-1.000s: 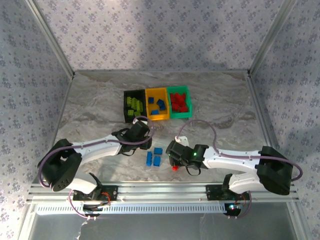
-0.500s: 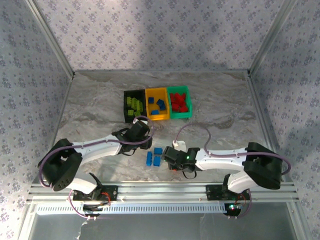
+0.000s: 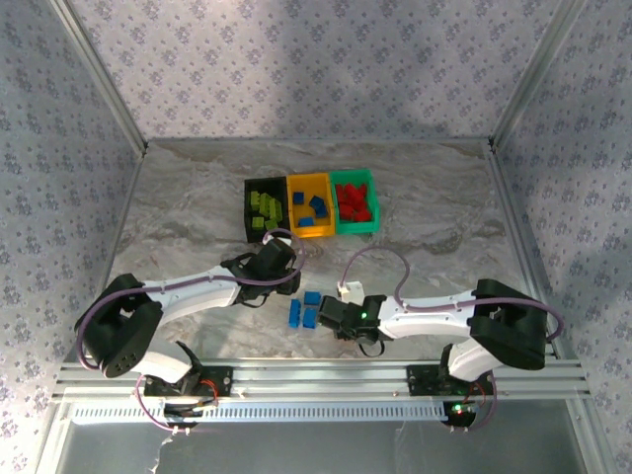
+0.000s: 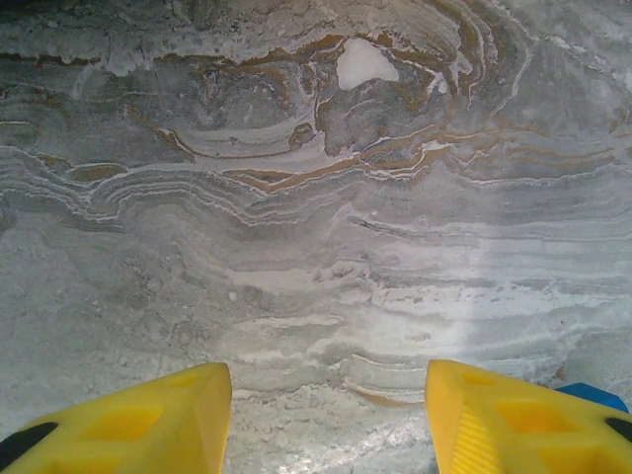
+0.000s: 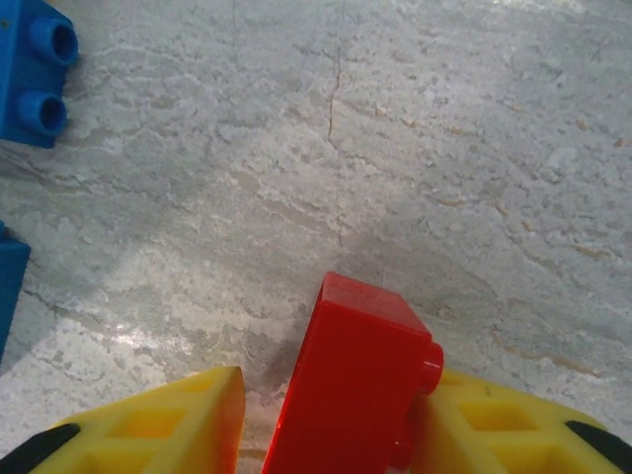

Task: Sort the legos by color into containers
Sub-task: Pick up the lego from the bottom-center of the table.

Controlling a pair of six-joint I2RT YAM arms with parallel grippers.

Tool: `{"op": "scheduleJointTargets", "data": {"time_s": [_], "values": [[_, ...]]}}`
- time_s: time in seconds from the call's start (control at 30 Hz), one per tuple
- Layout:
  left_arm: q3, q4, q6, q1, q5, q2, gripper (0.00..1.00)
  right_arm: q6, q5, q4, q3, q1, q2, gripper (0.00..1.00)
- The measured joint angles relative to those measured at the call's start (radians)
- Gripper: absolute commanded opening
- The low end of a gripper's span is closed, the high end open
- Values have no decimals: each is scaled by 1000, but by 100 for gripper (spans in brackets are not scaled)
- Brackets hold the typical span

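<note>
while right gripper (image 5: 336, 390) flanks a studded red brick (image 5: 355, 375), apparently loosely, left gripper (image 4: 329, 415) gapes over marble (image 4: 316, 197).

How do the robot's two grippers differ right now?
The left gripper has only bare table between its fingers; the right gripper has a red brick between its fingers, touching one. In the top view, the left gripper is nearer the bins; the right gripper is farther from them. Both have yellow fingers.
</note>
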Motion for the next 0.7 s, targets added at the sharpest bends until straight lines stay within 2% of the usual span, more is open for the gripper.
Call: {"op": "scheduleJointTargets", "data": {"time_s": [0.37,0.57,0.7], "values": [[7,0,0,0,2,0,54,7,1,-4,4,-4,-25,31],[7,0,-1,0,2,0,54,-15,1,8,3,-56,-91,22],[7,-1,-3,0,1,-7,54,-27,1,18,3,-82,-133,21]]}}
